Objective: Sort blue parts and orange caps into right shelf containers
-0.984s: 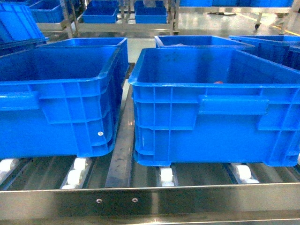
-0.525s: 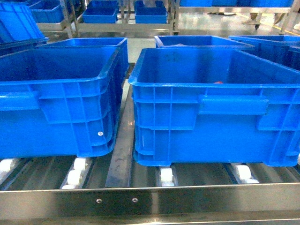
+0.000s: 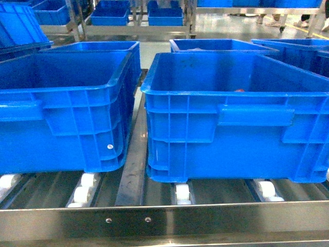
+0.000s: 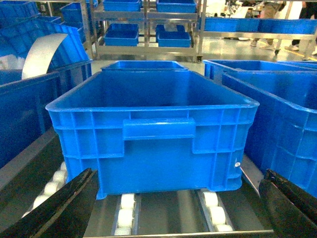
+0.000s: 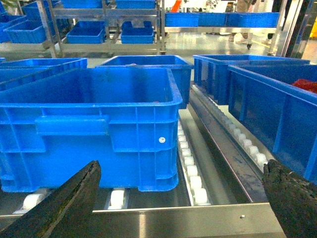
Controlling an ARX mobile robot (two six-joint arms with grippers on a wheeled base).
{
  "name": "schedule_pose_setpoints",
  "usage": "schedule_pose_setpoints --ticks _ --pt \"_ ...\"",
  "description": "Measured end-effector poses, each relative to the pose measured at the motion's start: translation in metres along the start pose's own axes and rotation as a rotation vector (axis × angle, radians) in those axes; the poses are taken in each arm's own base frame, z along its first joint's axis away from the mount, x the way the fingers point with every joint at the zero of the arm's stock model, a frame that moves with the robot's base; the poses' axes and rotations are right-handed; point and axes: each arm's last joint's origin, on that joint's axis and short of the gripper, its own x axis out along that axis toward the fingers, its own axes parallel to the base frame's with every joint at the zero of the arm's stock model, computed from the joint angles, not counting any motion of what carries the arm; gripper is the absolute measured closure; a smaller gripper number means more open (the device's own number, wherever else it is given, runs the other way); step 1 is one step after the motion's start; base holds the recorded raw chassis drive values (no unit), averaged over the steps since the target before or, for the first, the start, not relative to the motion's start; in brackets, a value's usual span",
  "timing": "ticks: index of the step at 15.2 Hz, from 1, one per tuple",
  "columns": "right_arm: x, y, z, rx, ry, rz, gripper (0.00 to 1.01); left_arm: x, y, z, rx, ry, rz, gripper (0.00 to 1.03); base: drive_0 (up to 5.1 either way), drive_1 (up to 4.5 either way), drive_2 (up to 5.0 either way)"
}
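Note:
Two right shelf containers stand side by side on a roller shelf: the left crate (image 3: 67, 92) and the right crate (image 3: 231, 110). A small orange-red sliver (image 3: 239, 90) shows just over the right crate's near rim; I cannot tell whether it is one of the orange caps. No blue parts are in view. My left gripper (image 4: 179, 173) is open and empty, low before a crate (image 4: 153, 129). My right gripper (image 5: 182, 164) is also open and empty, facing another crate (image 5: 89, 124). Neither gripper appears in the head view.
A steel front rail (image 3: 164, 218) and white rollers (image 3: 182, 193) run under the crates. More blue crates stand behind and to the right, one holding red things (image 5: 304, 84). Metal racks with crates (image 4: 143, 34) stand across the aisle.
Only people's feet in the far background have shifted. The crates stand as before.

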Motion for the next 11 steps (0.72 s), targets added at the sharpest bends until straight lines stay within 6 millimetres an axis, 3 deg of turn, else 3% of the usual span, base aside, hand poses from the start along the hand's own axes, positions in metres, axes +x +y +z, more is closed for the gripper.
schedule_pose_setpoints --ticks 11 --pt "0.0 0.0 0.0 0.0 0.0 0.0 0.03 0.0 0.0 0.0 0.0 0.0 0.0 0.05 0.0 0.0 0.0"
